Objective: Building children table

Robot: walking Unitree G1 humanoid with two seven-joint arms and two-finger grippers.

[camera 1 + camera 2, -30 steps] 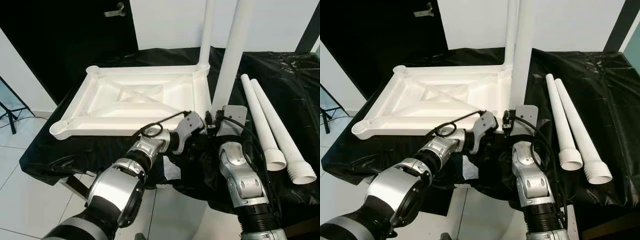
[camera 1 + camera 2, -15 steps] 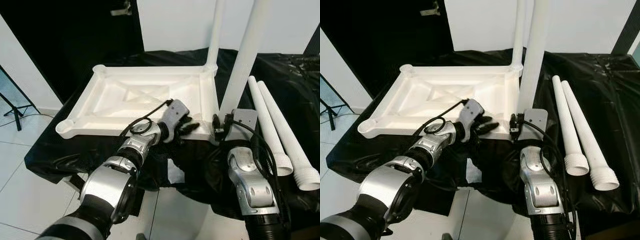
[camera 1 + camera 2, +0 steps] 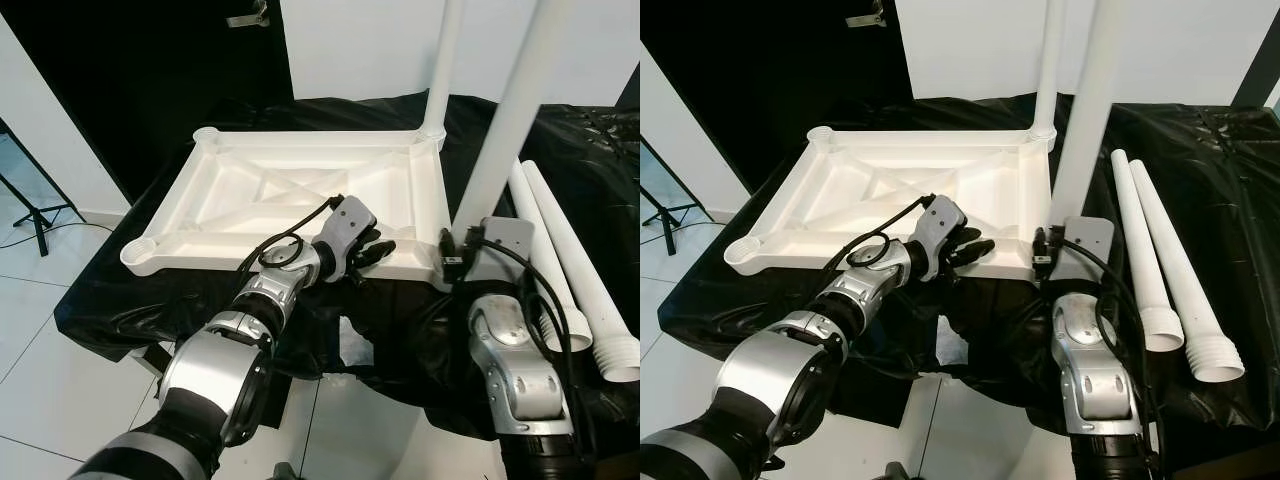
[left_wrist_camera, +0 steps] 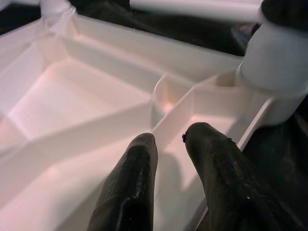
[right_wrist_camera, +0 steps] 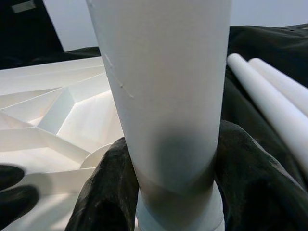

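Centrally, the left gripper (image 3: pixel 378 249) hovers just above the near edge of the white tabletop (image 3: pixel 250 190), which lies upside down w/ its ribbed underside facing up. Its two black fingers (image 4: pixel 131 187) sit a little apart, nothing between them, tips pointing at a rib junction near the corner socket. Just beside it, on the robot's right, the right gripper (image 5: pixel 173 192) is clamped round the base of a white leg (image 3: pixel 505 120) standing upright at the tabletop's near right corner; black fingers press both sides of the tube. A second upright leg (image 3: pixel 443 65) stands in the far right corner socket. Two loose legs (image 3: pixel 1155 250) lie side by side on the black sheet (image 3: pixel 1220 160) to the right, touching each other, wide threaded ends toward the robot. Black sheet covers the whole work surface under the tabletop. Beyond: dark door (image 3: pixel 150 70) at left, white wall (image 3: pixel 360 45) behind. Pale tiled floor (image 3: pixel 40 330) at lower left.
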